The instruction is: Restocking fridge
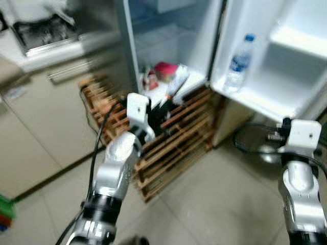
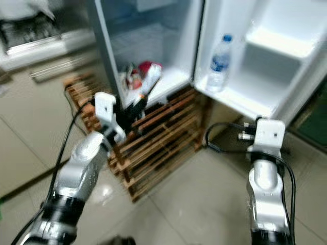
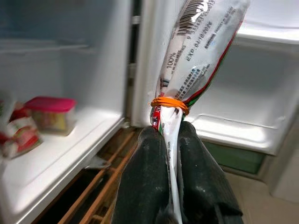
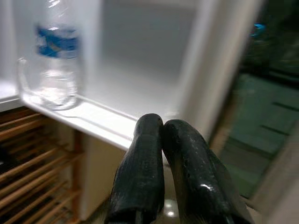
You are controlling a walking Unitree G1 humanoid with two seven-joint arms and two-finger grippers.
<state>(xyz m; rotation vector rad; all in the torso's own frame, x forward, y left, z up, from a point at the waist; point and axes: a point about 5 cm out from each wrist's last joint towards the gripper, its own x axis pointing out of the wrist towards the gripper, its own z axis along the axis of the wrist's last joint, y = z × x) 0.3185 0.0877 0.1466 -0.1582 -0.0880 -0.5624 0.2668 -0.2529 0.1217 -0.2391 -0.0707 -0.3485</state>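
My left gripper (image 3: 171,136) is shut on the twisted neck of a white printed food packet (image 3: 198,49), tied with an orange rubber band (image 3: 169,103). In the eye views the packet (image 1: 177,80) is held up in front of the open fridge's lower shelf (image 1: 191,79). On that shelf sit a pink-lidded container (image 3: 50,112) and a red-and-white pack (image 3: 18,135). A water bottle (image 1: 239,64) stands in the open door's shelf (image 1: 255,99). My right gripper (image 4: 162,125) is shut on nothing and points at that door shelf, close to the bottle (image 4: 58,60).
A slatted wooden rack (image 1: 176,140) stands on the tiled floor below the fridge, right in front of my left arm. A counter with a gas hob (image 1: 43,35) and cabinets (image 1: 46,117) run along the left. A black cable (image 1: 248,138) loops in the air beside my right gripper.
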